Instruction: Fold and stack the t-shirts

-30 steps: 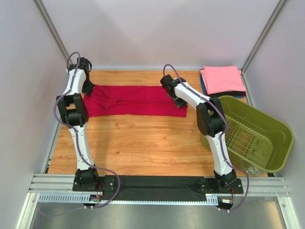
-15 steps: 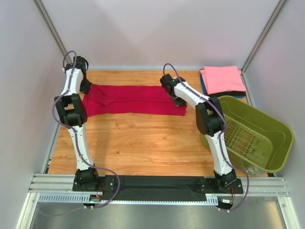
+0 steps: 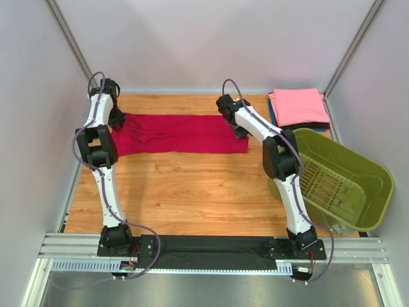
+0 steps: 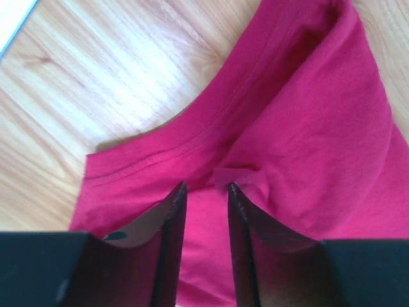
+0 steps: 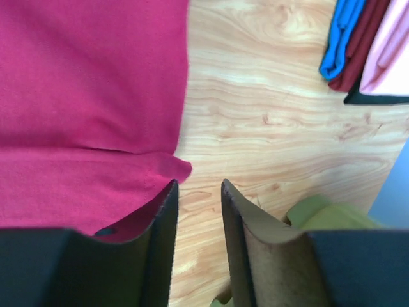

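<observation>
You have the crimson t-shirt (image 3: pixel 179 133) lying as a long folded band across the far table (image 3: pixel 192 185); left gripper (image 4: pixel 206 187) and right gripper (image 5: pixel 199 183) sit at its ends, jaws slightly parted, pinching nothing; the pink-topped stack of folded t-shirts (image 3: pixel 298 106) rests far right

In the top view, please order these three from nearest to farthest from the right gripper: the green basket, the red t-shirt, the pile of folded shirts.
Measured from the right gripper:
1. Red t-shirt: spread to its left, with the shirt's right end just at the gripper.
2. Pile of folded shirts: in the far right corner of the table.
3. Green basket: at the right edge, closer to the arm bases.
</observation>
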{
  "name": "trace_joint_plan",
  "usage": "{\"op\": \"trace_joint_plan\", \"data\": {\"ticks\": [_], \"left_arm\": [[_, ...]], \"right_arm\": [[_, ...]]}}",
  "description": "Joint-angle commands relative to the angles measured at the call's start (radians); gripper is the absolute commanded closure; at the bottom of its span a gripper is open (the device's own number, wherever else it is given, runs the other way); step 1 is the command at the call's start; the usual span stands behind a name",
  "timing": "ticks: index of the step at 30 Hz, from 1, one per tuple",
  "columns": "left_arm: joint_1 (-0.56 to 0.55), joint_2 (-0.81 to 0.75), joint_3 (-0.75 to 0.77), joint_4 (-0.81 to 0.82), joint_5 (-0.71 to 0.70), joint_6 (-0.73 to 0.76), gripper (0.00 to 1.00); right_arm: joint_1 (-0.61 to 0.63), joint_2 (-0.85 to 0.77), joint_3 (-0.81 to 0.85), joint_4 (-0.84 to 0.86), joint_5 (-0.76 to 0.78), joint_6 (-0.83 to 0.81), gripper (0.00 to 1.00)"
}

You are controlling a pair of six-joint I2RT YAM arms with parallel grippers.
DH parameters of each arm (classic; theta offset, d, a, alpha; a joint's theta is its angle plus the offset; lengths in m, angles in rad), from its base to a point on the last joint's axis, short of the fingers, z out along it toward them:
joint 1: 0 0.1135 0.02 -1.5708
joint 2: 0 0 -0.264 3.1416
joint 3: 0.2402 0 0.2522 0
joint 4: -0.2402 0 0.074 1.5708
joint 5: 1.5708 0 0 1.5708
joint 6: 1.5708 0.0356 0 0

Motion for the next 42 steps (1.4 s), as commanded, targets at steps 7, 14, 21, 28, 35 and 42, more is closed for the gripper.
{"op": "trace_joint_plan", "data": {"ticks": [7, 14, 21, 28, 35, 42], "left_arm": [[-0.018, -0.203, -0.123, -0.014, -0.081, 0.131, 0.53], [-0.02, -0.335, -0.375, 0.004, -0.06, 0.151, 0.55], [-0.015, -0.372, -0.539, 0.115, 0.066, 0.149, 0.57], [0.026, -0.24, -0.515, 0.055, -0.021, 0.16, 0.59], [0.043, -0.228, -0.487, 0.018, -0.193, 0.249, 0.6], [0.051, -0.246, -0.45, -0.028, -0.199, 0.25, 0.6]], "right_arm": [[0.003, -0.176, -0.007, -0.083, -0.248, 0.138, 0.75], [0.011, -0.184, -0.108, 0.009, -0.355, 0.141, 0.84], [0.0, -0.133, -0.15, 0.099, -0.413, 0.138, 0.83], [-0.003, -0.136, -0.303, 0.176, -0.385, 0.122, 0.83], [-0.003, -0.234, -0.479, 0.208, -0.359, 0.125, 0.83], [0.035, -0.334, -0.616, 0.216, -0.407, 0.164, 0.82]]}}
